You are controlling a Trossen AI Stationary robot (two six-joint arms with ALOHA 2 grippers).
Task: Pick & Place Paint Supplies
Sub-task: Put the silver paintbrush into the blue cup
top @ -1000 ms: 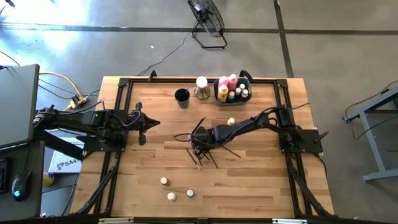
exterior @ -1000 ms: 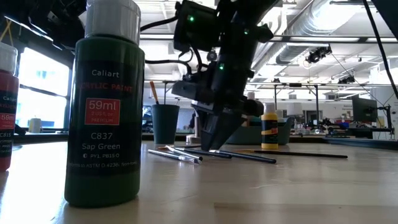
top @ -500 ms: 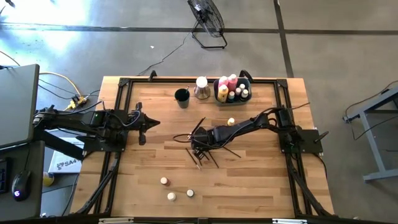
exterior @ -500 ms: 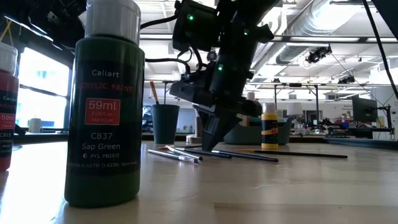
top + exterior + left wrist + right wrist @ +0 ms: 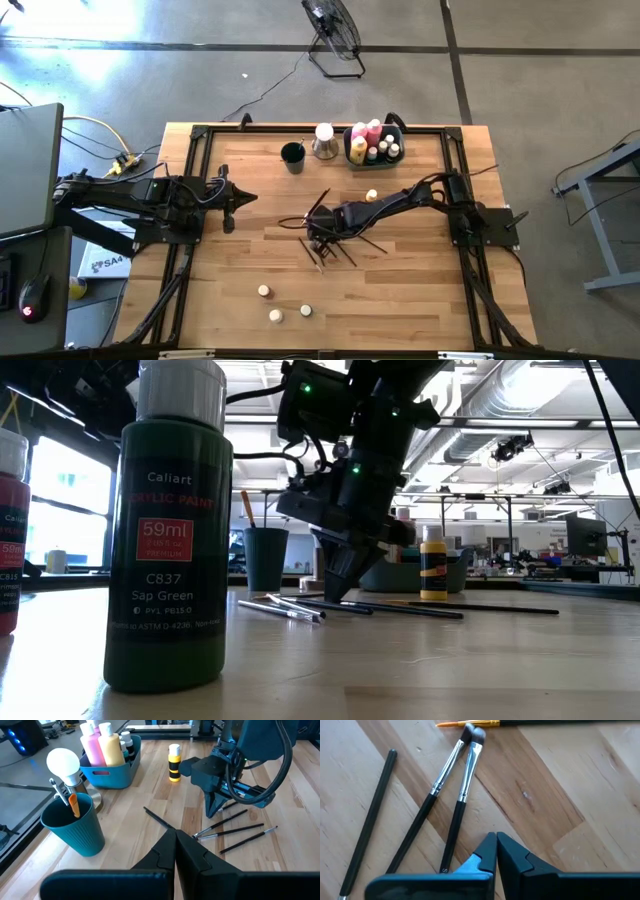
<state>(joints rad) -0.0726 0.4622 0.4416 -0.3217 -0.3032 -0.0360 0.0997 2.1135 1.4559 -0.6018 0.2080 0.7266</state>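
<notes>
Several thin dark-handled brushes (image 5: 338,243) lie flat and crossed on the wooden table's middle, also seen in the right wrist view (image 5: 457,815) and the low view (image 5: 400,610). My right gripper (image 5: 322,240) points steeply down among them, shut, its tips (image 5: 335,596) at the tabletop. A yellow bottle (image 5: 371,196) stands upright just beyond it. Three small cream-capped pots (image 5: 275,315) stand near the front edge. My left gripper (image 5: 240,197) waits shut above the table's left side. My right gripper (image 5: 496,851) is shut, coming from above, with nothing showing between its fingers. One brush's handle end (image 5: 445,866) lies right beside the fingers. Whether they touch it I cannot tell.
At the far edge stand a blue bin (image 5: 388,131) holding pink and yellow bottles, a teal cup (image 5: 75,827) with an orange-handled brush, and a metal holder with a white ball (image 5: 324,140). A green paint bottle (image 5: 175,530) and a red one (image 5: 10,530) stand close to the low camera.
My right gripper has shut among the brushes and rolled slightly, staying in place. One dark brush has slid a little toward the table's right edge.
</notes>
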